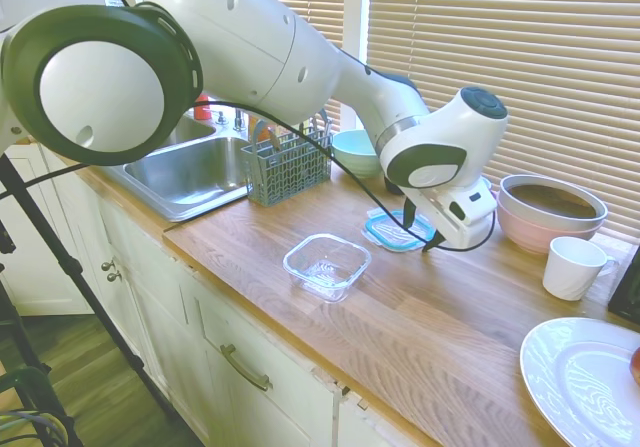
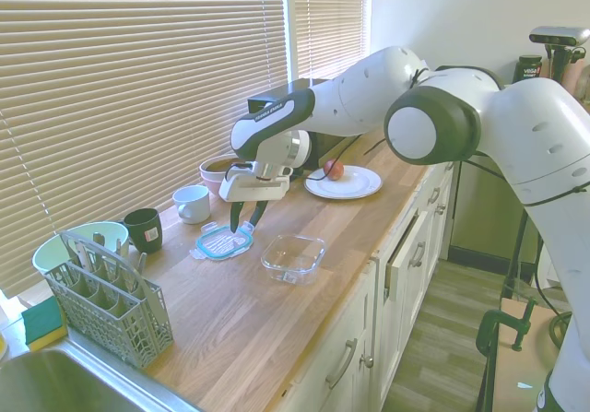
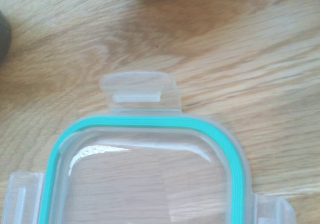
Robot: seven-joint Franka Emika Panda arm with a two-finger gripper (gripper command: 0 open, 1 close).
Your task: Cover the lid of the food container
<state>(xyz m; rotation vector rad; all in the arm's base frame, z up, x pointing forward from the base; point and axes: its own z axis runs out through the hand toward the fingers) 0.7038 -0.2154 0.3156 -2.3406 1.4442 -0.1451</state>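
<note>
The lid (image 1: 388, 233) (image 2: 221, 241) lies flat on the wooden counter, clear with a light blue rim; three snap tabs and the rim fill the wrist view (image 3: 145, 129). My gripper (image 1: 418, 231) (image 2: 244, 224) hangs just above the lid's edge that faces the white plate. Its two dark fingers are open and point down, with nothing held between them. The food container (image 1: 327, 265) (image 2: 293, 256), a small square glass dish, stands empty on the counter a short way from the lid, toward the front edge.
A grey cutlery rack (image 1: 283, 167) (image 2: 106, 297) and a sink (image 1: 195, 172) lie at one end. Stacked bowls (image 1: 550, 212), a white mug (image 1: 573, 267) (image 2: 193, 204), a dark cup (image 2: 143, 229) and a white plate (image 1: 585, 377) (image 2: 355, 184) stand around the lid.
</note>
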